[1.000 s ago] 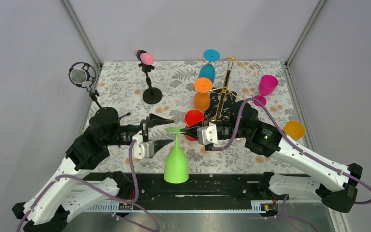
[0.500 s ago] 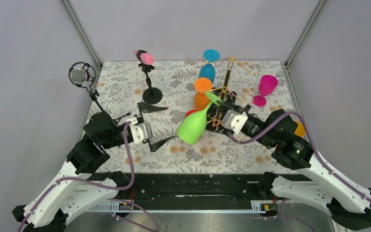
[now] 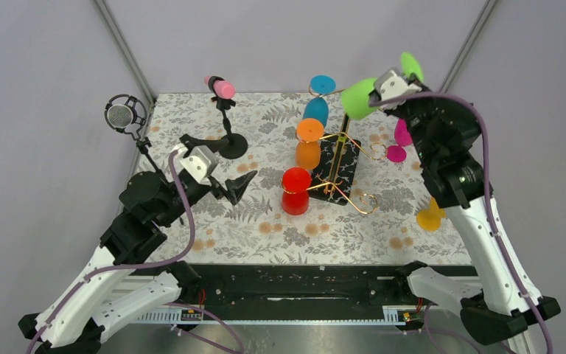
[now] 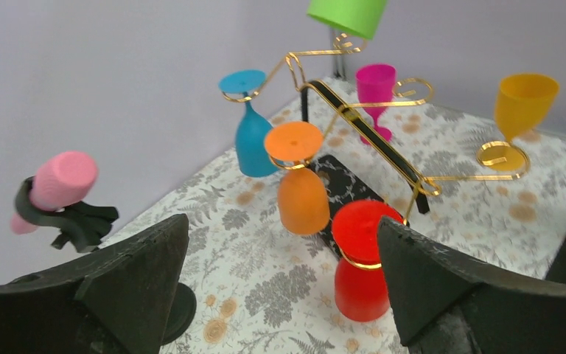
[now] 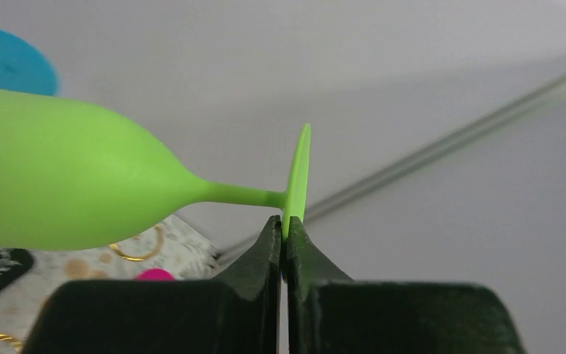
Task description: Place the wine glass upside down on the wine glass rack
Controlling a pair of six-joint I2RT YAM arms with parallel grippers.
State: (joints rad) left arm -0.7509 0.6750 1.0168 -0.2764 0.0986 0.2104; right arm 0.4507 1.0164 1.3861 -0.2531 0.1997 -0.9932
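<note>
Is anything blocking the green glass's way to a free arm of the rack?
Nothing visible does. The right gripper pinches the green wine glass by its foot, its bowl close above the top curl of the rack. The blue glass, orange glass and red glass hang on other arms, lower down.

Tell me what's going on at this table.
The right gripper has its jaws shut on the foot of the green wine glass. It holds the glass bowl-down above the top of the gold wine glass rack. The left gripper hangs open and empty over the table's left side. A blue glass, an orange glass and a red glass hang upside down on the rack. The green one is not yet hung.
</note>
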